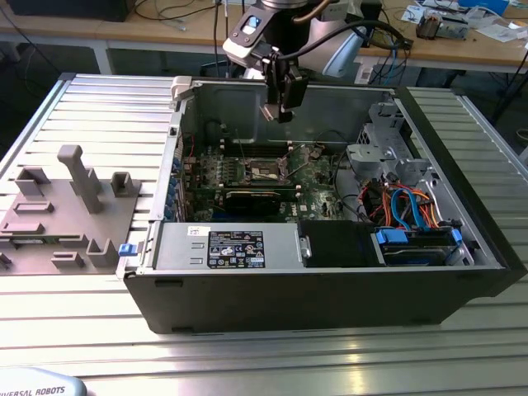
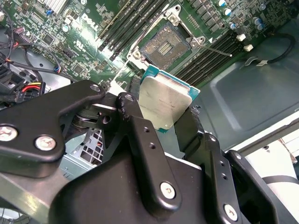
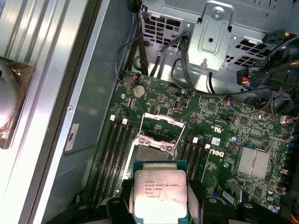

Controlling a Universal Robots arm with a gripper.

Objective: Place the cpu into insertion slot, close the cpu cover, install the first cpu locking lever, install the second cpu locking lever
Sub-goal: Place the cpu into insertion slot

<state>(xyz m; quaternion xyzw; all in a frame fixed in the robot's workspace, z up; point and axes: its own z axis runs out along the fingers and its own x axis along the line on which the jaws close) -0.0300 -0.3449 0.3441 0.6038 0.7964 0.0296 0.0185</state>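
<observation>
Tool (image 3: 160,207) holds cpu (image 3: 160,191) clear of insertion slot (image 3: 154,151).

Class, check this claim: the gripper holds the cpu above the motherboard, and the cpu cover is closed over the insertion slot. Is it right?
No. The gripper holds the cpu above the motherboard, but the cpu cover is raised open, not closed over the insertion slot; the first wrist view shows it.

Black claw (image 2: 161,109) of thick angular links, silver screws (image 2: 46,142), on a silver-grey arm (image 1: 334,41).
</observation>
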